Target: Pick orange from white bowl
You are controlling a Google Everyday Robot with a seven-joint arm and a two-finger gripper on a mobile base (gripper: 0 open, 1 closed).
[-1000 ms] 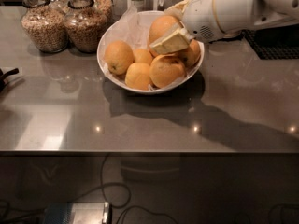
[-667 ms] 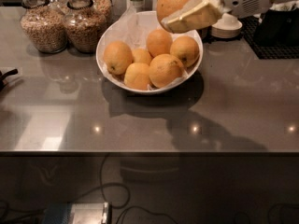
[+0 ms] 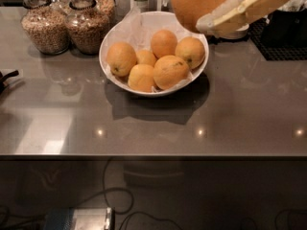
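Note:
My gripper (image 3: 225,11) is at the top right of the camera view, high above the counter and close to the camera. It is shut on a large orange (image 3: 199,1) with a small dark stem dot, held up and to the right of the white bowl (image 3: 120,30). One pale finger (image 3: 249,6) crosses the front of the fruit. The bowl is wide, shallow and lined with crinkled white paper. Several oranges (image 3: 170,71) remain in it.
Two glass jars of grain (image 3: 45,25) stand at the back left of the grey counter (image 3: 153,123). A black mat (image 3: 283,37) lies at the back right. A dark object (image 3: 5,78) pokes in at the left edge. Cables lie below the counter's front edge.
The gripper has lifted the orange out of the bowl and carried it up and toward the camera, so it looks much larger now. The other oranges have stayed in the bowl.

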